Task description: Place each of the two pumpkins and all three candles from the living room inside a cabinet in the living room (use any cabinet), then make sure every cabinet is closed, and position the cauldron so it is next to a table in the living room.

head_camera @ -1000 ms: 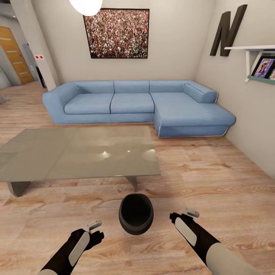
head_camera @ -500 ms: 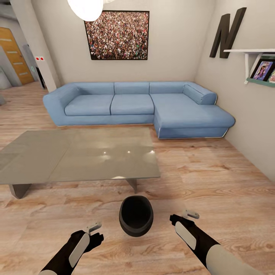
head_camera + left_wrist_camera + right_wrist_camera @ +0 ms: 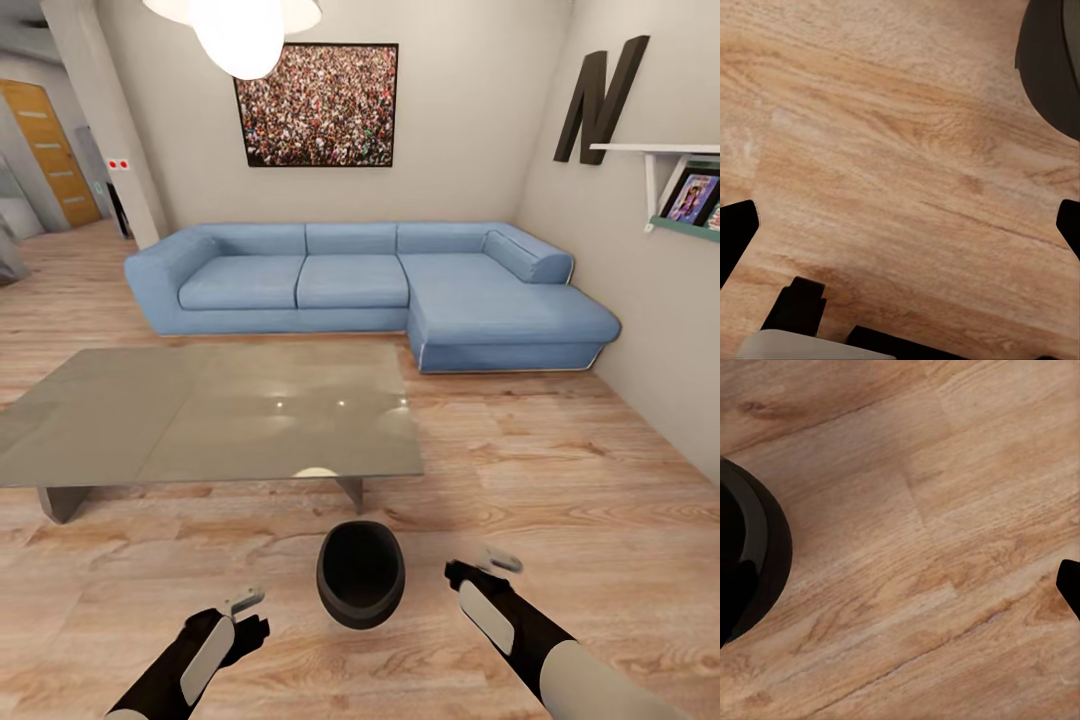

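Black forearms (image 3: 195,655), pale panels, grey clips

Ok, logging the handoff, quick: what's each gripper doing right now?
Left gripper: open, holding nothing, over the floor.
Right gripper: open, empty, beside the cauldron.

Bright even render; pendant lamp (image 3: 240,30) blown out, glare spots on table (image 3: 200,420); wrist views slightly soft.

Black cauldron (image 3: 360,575) on light-brown wood-grain floor (image 3: 560,470). Glossy grey-beige table (image 3: 210,415), dark base. Light-blue sofa (image 3: 370,285). Off-white walls (image 3: 470,110); multicoloured crowd-pattern picture (image 3: 318,105), black frame. Black letter N (image 3: 600,100). White shelf (image 3: 660,150). Orange-wood door (image 3: 50,150). Arms black with pale grey panels.
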Tool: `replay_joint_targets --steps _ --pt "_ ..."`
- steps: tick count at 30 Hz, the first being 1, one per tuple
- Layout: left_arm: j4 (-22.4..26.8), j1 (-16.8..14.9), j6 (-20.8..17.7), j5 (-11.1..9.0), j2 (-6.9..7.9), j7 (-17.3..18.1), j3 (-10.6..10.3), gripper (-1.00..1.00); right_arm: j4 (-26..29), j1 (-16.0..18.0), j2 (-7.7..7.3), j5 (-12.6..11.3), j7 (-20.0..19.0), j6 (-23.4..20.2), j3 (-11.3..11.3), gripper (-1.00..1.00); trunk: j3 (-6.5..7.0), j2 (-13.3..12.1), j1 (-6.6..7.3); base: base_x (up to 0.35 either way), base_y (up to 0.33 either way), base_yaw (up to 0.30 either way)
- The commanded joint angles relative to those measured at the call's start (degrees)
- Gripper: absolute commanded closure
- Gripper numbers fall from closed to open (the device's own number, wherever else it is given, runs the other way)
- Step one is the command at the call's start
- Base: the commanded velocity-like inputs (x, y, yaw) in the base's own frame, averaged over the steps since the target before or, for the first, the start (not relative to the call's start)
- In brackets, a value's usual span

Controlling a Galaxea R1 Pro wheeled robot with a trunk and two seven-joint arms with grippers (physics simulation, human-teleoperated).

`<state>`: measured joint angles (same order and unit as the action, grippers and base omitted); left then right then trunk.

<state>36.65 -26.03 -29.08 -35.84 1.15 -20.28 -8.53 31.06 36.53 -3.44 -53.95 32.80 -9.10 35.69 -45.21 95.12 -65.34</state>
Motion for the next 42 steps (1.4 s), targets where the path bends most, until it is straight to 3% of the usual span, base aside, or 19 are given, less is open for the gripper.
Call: replay_joint_targets --steps 1,11,17,22,25,29,33,36,38,42 --pt "0.0 -0.04 -0.07 -0.58 0.08 -0.55 -0.41 -1.0 0.15 0.04 -0.08 -0.2 0.44 -0.33 0.43 -1.0 0.22 -0.39 0.23 0.0 0.0 0.098" --pt "-0.21 -0.06 0.0 -0.63 0.08 -0.55 -0.5 -1.0 -0.45 0.04 -0.13 -0.27 0.3 -0.28 0.43 -1.0 2.88 -4.4 2.42 0.0 0.0 0.099" --pt "-2.89 -0.07 2.1 -0.65 0.08 -0.51 -1.19 -1.0 -4.39 0.03 -0.08 -0.27 -1.82 1.65 0.43 -1.0 4.47 -6.81 3.74 0.0 0.0 0.112" --pt "-6.78 -0.07 6.39 -0.59 -0.75 -0.31 -4.67 -1.0 -9.21 0.05 -0.07 -0.13 -6.94 3.08 0.43 -1.0 5.52 -8.81 4.84 0.0 0.0 0.052" --pt "-9.02 -0.07 7.06 -0.58 -0.92 -0.3 -6.58 -1.0 -11.73 0.06 -0.02 -0.29 -7.67 5.03 0.43 -1.0 6.07 -10.02 5.5 0.0 0.0 0.006" --pt "-12.59 -0.07 7.48 -0.47 -0.96 -0.21 -7.46 -1.0 -17.37 0.04 0.22 -0.28 -7.95 7.88 0.43 -1.0 6.79 -11.62 6.38 0.0 0.0 0.002" --pt "-17.57 -0.07 10.79 -0.52 -1.06 -0.07 -10.13 -1.0 -22.56 0.03 2.46 -0.28 -8.06 10.23 0.43 -1.0 7.51 -13.22 7.26 0.0 0.0 0.0" --pt "-25.38 -0.05 17.27 -0.61 -1.78 0.22 -13.7 -1.0 -24.79 -1.03 5.29 -0.16 -8.04 10.83 0.48 -1.0 8.05 -14.43 7.92 0.0 0.0 0.0" --pt "-29.77 0.01 20.74 -0.63 -2.14 0.29 -14.52 -1.0 -25.14 -1.97 6.18 -0.16 -8.02 10.91 0.51 -1.0 8.41 -15.23 8.35 0.0 0.0 0.0" --pt "-32.46 1.3 22.55 -0.31 -2.34 0.32 -15.14 -1.0 -25.37 -2.46 6.46 -0.28 -8.01 10.96 0.45 -1.0 9.13 -16.83 9.23 0.0 0.0 0.0"
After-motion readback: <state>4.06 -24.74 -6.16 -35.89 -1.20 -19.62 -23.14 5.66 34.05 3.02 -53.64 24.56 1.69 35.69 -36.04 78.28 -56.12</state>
